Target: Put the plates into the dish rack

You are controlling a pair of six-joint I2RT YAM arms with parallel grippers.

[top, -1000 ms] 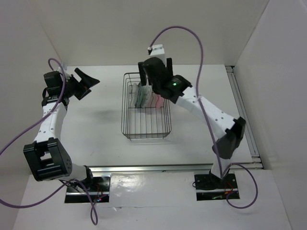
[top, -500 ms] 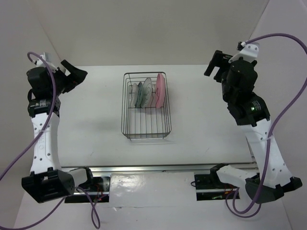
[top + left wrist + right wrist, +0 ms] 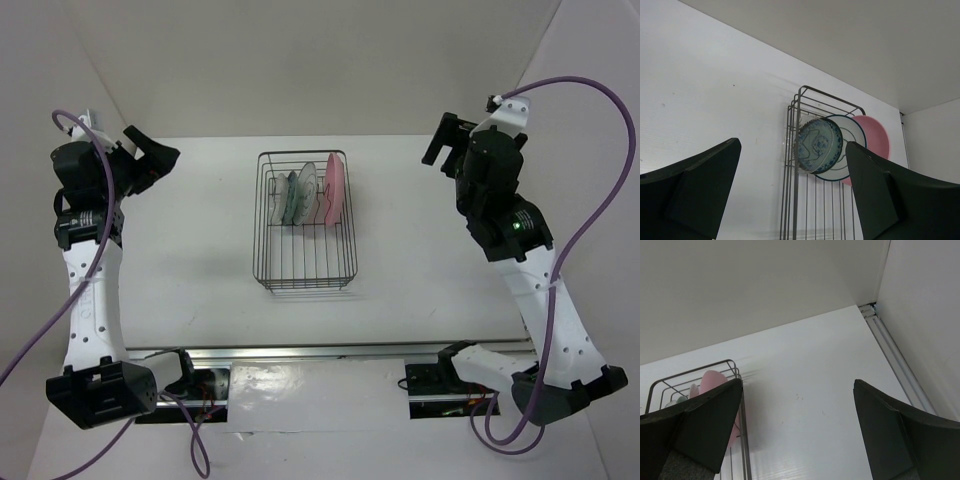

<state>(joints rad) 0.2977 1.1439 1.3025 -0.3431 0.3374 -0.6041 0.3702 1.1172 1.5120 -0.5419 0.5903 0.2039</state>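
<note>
Jaws: I saw both spread wide and holding nothing, on the left gripper (image 3: 152,158) and the right gripper (image 3: 447,140).
Left gripper: raised, well to the left of the dish rack (image 3: 305,287).
Right gripper: raised, well to the rack's right.
Pink plate (image 3: 334,190): stood on edge at the rack's far end, nearest its right side.
Dark-rimmed glass plate (image 3: 852,131): second from the rack's right side.
Teal-blue patterned plate (image 3: 821,145): third from that side.
Small clear plate (image 3: 278,207): nearest the rack's left side, too faint for me to read its edge.
</note>
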